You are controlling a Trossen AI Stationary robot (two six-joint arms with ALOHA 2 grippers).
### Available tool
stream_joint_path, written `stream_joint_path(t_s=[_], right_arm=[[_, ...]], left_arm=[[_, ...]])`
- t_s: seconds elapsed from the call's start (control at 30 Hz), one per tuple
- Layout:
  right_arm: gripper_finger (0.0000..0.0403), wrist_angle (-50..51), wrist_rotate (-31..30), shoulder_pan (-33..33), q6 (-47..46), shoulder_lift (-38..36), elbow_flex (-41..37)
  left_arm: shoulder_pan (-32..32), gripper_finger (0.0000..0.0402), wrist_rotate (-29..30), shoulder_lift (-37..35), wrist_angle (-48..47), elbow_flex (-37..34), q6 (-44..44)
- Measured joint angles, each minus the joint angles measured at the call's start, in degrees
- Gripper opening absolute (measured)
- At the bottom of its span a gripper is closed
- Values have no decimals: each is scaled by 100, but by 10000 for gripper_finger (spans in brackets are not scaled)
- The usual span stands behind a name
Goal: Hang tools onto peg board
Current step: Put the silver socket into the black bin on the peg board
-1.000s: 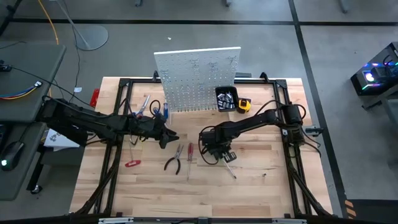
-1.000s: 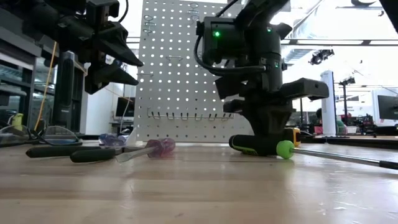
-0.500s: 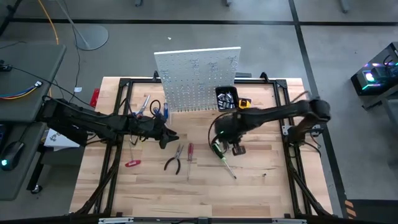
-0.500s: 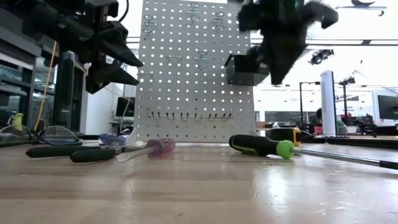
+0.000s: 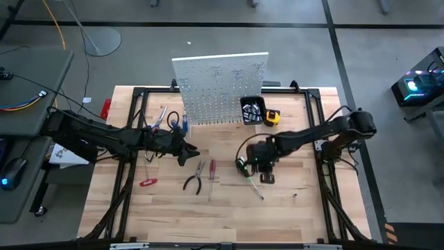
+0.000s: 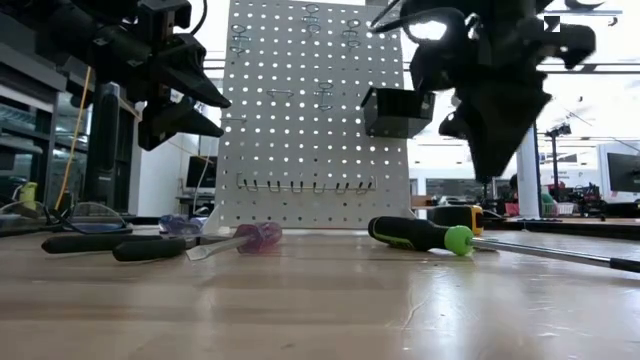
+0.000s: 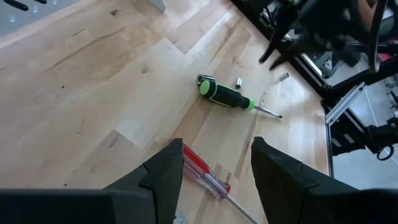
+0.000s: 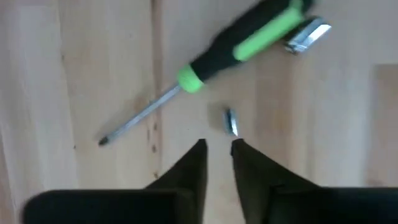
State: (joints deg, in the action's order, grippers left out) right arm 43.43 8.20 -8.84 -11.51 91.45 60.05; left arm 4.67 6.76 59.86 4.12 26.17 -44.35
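- While the screwdriver (image 5: 248, 173) lies flat on the table (image 5: 305, 201), well short of the pegboard (image 5: 218, 87), the right gripper (image 5: 266, 167) hovers just beside it, fingers slightly parted, empty.
- Judged best: descend squarely over the handle before clenching.
- Left gripper (image 5: 189, 153) waits agape above the pliers (image 5: 193, 182), empty.

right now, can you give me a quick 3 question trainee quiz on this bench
1. True or false: the green-black screwdriver hangs on the peg board.
2. Which gripper hovers over that screwdriver? A left gripper B right gripper
3. Fill in: the small black bin is attached to the ____.

Key: 1 false, it lies on the table; 2 B; 3 peg board.
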Motion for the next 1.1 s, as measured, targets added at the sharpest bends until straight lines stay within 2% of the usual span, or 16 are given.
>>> stream_joint_path(t_s=[0.13,0.23,0.47,0.77,0.93,1.1], right_arm=[[136,-679,-39,-181,122,252,-259],[161,-835,-46,-276,124,474,-349],[169,-934,-360,-472,79,1071,-595],[169,-1193,-682,-630,-14,1191,-527],[137,-1160,-734,-631,-47,1194,-532],[58,-1134,-830,-625,-48,1194,-536]], left_arm=[[0,172,0,0,-1,0,-1],[0,172,0,0,0,0,-52],[0,172,0,0,2,0,-56],[0,172,2,0,-1,0,-57],[0,172,4,0,-7,0,-54],[0,172,14,-2,-7,0,9]])
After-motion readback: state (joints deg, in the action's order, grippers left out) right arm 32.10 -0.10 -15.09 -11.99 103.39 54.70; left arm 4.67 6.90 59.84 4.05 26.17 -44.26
